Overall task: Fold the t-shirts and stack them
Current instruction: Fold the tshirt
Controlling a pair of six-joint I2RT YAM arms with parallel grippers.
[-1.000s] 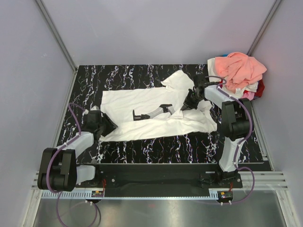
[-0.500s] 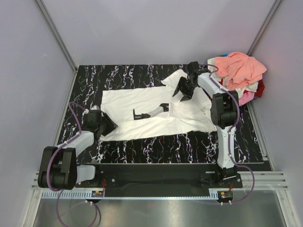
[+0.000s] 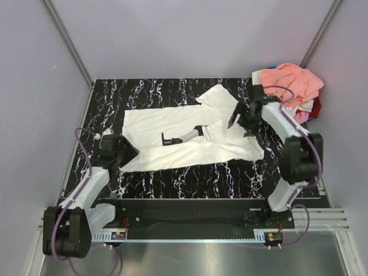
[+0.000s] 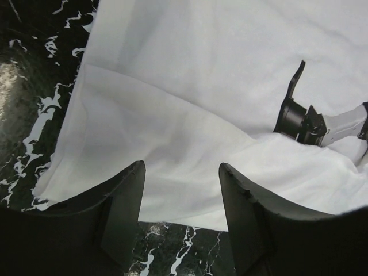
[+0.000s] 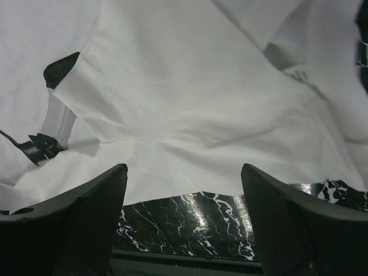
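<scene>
A white t-shirt (image 3: 172,121) lies spread on the black marble table (image 3: 149,92), its near side folded over so a bit of black print (image 3: 181,138) shows. My left gripper (image 3: 123,150) is open at the shirt's near left corner, with cloth (image 4: 190,86) under the fingertips (image 4: 129,190) and nothing between them. My right gripper (image 3: 241,118) hangs open over the shirt's right end. In the right wrist view its fingers (image 5: 103,201) stand wide apart above the white cloth (image 5: 190,86) and hold nothing. The print (image 4: 310,123) also shows in the left wrist view.
A heap of other t-shirts (image 3: 290,85) sits at the back right corner, salmon-peach on top, red (image 3: 315,108) and pale ones beneath. Grey walls close in the table on three sides. The arm bases stand along the near edge.
The right gripper opened, let go of the white shirt, swung toward the back sleeve, then came back right. The left gripper opened wider as its elbow drew toward the near edge.
</scene>
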